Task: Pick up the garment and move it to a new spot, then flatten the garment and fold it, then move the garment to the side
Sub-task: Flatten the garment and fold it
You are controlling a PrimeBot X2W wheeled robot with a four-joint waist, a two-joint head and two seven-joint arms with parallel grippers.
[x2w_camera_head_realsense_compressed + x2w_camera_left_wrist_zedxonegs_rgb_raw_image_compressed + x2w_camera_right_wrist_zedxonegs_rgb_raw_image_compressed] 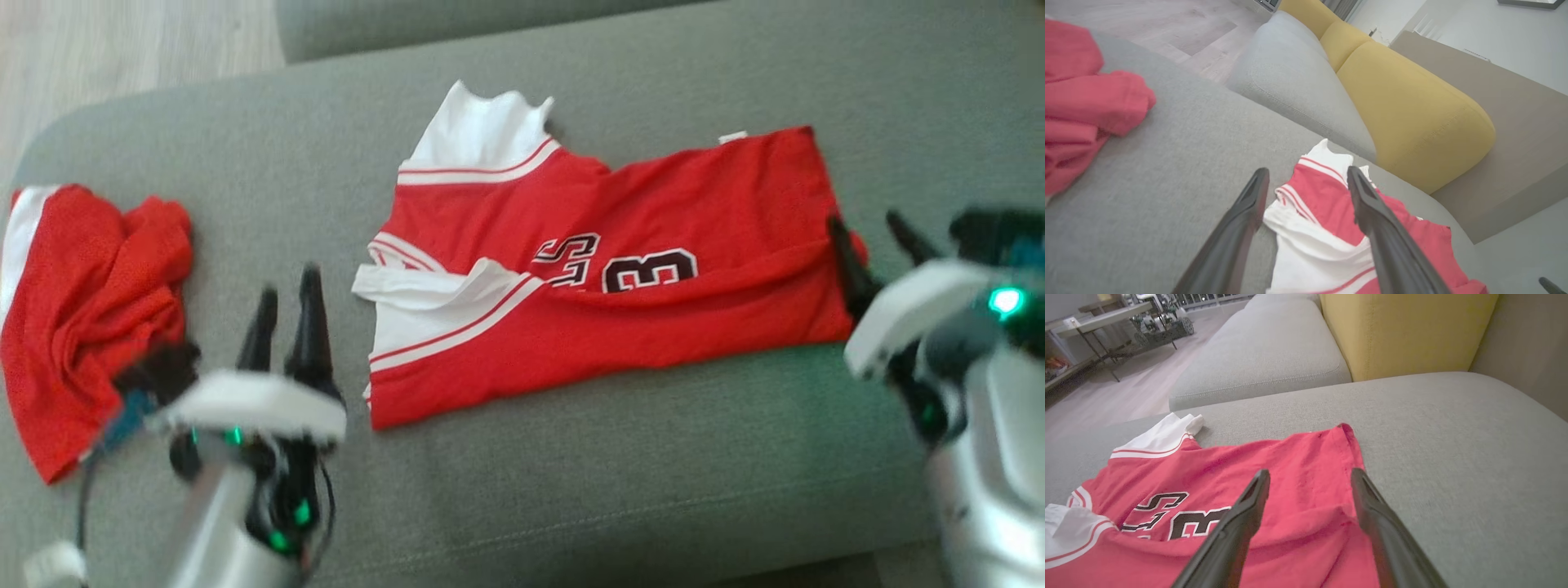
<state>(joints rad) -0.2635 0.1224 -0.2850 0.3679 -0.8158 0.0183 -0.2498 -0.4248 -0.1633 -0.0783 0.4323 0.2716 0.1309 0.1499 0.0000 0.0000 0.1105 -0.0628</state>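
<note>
The garment (620, 269) is a red jersey with white sleeves and black numerals, lying folded lengthwise in the middle of the grey sofa seat (653, 457). My left gripper (287, 286) hovers just left of its white sleeve end, open, with nothing between its fingers. In the left wrist view that gripper (1307, 171) frames the sleeve end of the garment (1327, 196) beyond its tips. My right gripper (864, 222) stands open at the garment's right edge. The right wrist view shows this gripper (1309, 471) above the garment's red hem (1290, 469), holding nothing.
A second red and white garment (82, 310) lies crumpled at the seat's left end, close beside my left arm. A yellow back cushion (1404, 106) and another grey seat (1265, 351) stand behind. Wooden floor (122, 41) lies beyond the seat's left edge.
</note>
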